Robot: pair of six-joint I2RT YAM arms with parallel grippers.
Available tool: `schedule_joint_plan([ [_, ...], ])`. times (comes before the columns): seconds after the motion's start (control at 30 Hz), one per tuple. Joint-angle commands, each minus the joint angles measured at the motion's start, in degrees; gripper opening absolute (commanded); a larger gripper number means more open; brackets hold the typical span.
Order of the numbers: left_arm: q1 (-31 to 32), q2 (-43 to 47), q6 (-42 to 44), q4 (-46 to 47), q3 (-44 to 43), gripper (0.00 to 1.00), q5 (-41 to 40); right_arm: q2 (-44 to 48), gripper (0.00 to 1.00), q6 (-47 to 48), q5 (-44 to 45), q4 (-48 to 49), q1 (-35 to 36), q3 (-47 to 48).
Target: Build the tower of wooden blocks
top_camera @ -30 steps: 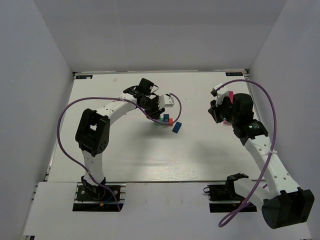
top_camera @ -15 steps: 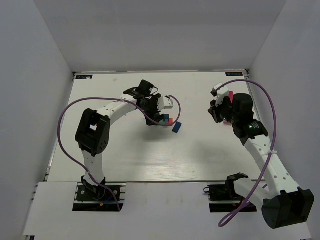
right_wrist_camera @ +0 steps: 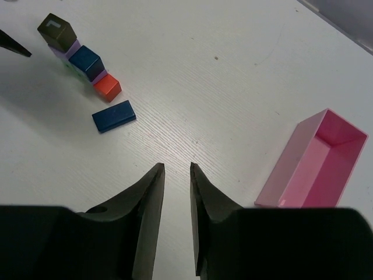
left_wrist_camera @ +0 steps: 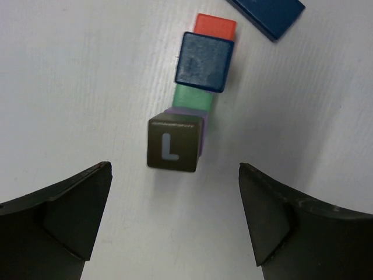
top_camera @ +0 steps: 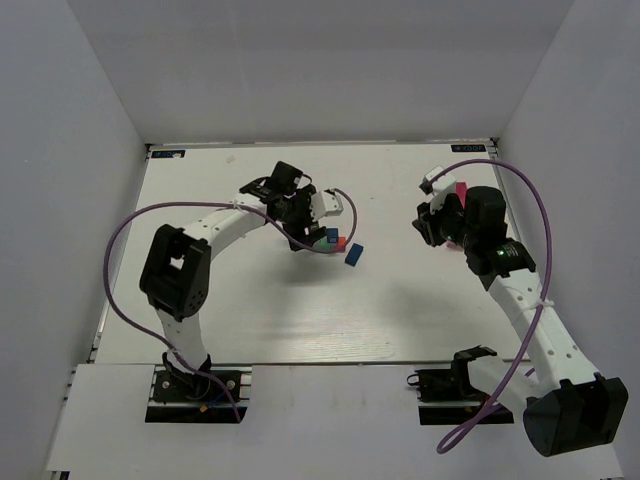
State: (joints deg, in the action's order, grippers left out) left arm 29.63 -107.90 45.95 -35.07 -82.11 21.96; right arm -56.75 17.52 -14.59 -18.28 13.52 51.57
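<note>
The tower is a short row of wood blocks on the table. A dark grey cube marked L rests on a lilac block. Behind them come a green block, a blue cube and a red-orange block. A blue brick lies loose beside them. My left gripper hangs open just above and short of the grey cube, touching nothing. My right gripper is far off, its jaws a narrow gap apart with nothing between. In the top view the tower sits beside the left gripper.
An open pink box lies on the table to the right of my right gripper, partly hidden behind the right arm in the top view. The blue brick lies just right of the tower. White walls enclose the table.
My left gripper has opened wide and let go of the grey L cube, which stays on the lilac block. The left arm shifted slightly. The right jaws have parted a little.
</note>
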Motion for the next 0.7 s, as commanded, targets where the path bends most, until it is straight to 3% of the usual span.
schedule_joint_plan([
  [0.0,-0.54,9.09,-4.80,5.34,3.77,1.00,-4.01,-1.34,0.31,3.73,-4.90,-0.26,0.10,-0.24],
  [0.1,-0.54,16.21,-7.44,8.95,8.97,1.00,-5.53,-3.53,0.49,9.01,-13.67,-3.94,0.10,-0.16],
  [0.13,-0.54,18.31,-8.33,9.75,10.11,1.00,-5.52,-4.85,0.56,14.68,-18.50,-6.13,0.45,0.28],
  [0.23,-0.54,26.93,-14.12,12.82,13.63,1.00,-5.79,-8.01,0.66,24.61,-26.52,-10.98,1.77,0.99],
  [0.33,0.43,35.37,-19.48,14.68,18.63,1.00,-9.20,-9.16,0.69,30.61,-28.21,-10.46,3.09,-0.41],
  [0.47,-0.27,43.72,-32.49,14.68,23.56,1.00,-17.62,-11.00,0.69,31.18,-25.67,-5.10,6.95,-2.26],
  [0.53,-0.27,46.62,-36.36,17.12,28.72,1.00,-20.36,-12.76,0.64,29.77,-22.44,-0.46,8.27,-2.09],
  [0.63,-0.27,49.80,-41.73,20.30,33.68,1.00,-25.55,-18.38,0.41,25.20,-15.51,2.19,10.65,1.59],
  [0.67,-0.27,49.28,-42.43,19.78,33.68,1.00,-26.78,-22.48,0.28,22.33,-14.25,3.24,12.04,2.39],
])
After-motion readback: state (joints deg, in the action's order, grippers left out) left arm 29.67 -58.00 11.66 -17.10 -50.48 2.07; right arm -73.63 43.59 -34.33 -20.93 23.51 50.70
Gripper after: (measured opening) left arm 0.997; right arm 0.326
